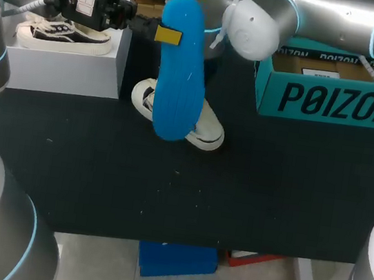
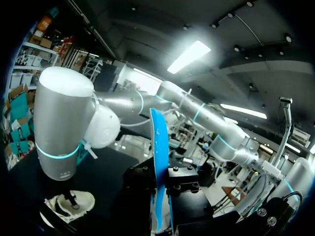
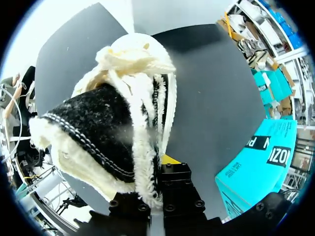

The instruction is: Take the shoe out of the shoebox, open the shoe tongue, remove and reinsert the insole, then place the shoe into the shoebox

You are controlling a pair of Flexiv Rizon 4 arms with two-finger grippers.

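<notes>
My left gripper (image 1: 168, 35) holds a long blue insole (image 1: 180, 76) upright above the table; its fingers are shut on the insole's upper part. In the left wrist view the insole (image 2: 158, 142) stands up from between the fingers of the gripper (image 2: 160, 184). Under it lies the cream shoe (image 1: 209, 133) on the black table, partly hidden by the insole. My right gripper (image 3: 160, 164) is shut on the shoe's (image 3: 98, 132) fleecy collar edge, pulling it open. In the head view both arms show. The teal shoebox (image 1: 333, 91) stands at the back right.
A white block (image 1: 65, 67) at the back left carries another low shoe (image 1: 62, 35). The black table (image 1: 165, 193) stretches wide in front of the cream shoe. The shoebox (image 3: 256, 167) lies close beside my right gripper.
</notes>
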